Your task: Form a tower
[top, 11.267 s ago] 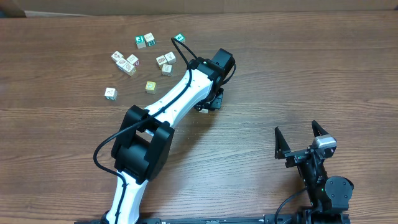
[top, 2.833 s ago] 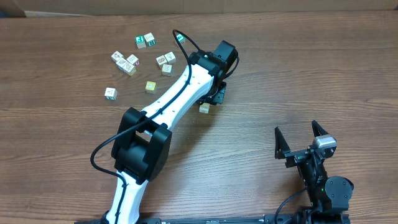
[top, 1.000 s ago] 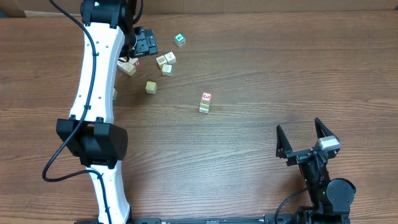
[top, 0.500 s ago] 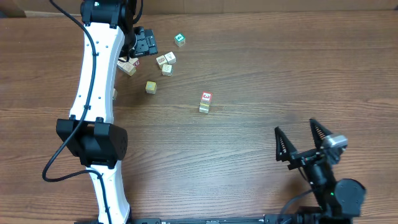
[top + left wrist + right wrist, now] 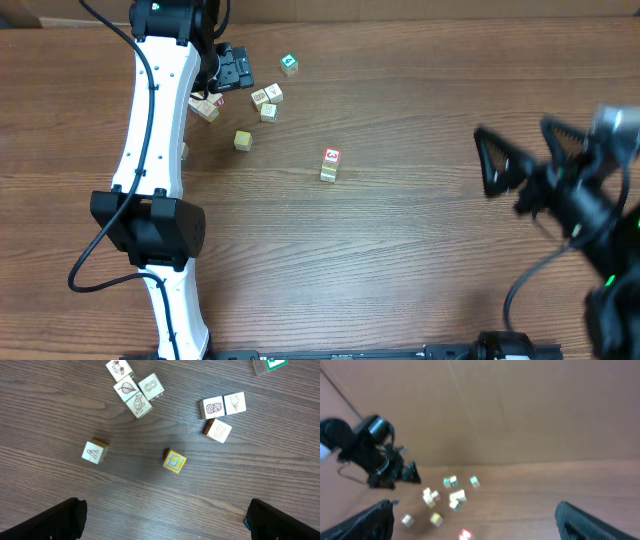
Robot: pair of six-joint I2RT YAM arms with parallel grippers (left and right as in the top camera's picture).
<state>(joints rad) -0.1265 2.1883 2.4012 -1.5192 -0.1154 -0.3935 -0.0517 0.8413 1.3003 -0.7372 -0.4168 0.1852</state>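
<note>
Right now the tower (image 5: 330, 165) stands upright near the middle of the wooden table (image 5: 420, 260). Two cubes show, the red-marked one on top, so its long axis is vertical. The loose cubes (image 5: 266, 98) lie scattered toward the far left, the closest a yellow cube (image 5: 242, 140). Over that scatter hovers the left gripper (image 5: 233, 70), jaws spread wide and empty. The right gripper (image 5: 525, 150), equally wide and empty, hangs blurred well off on the tower's other side. The left gripper looks the nearer, so a further cube would probably come from there and descend onto the tower from straight above.
</note>
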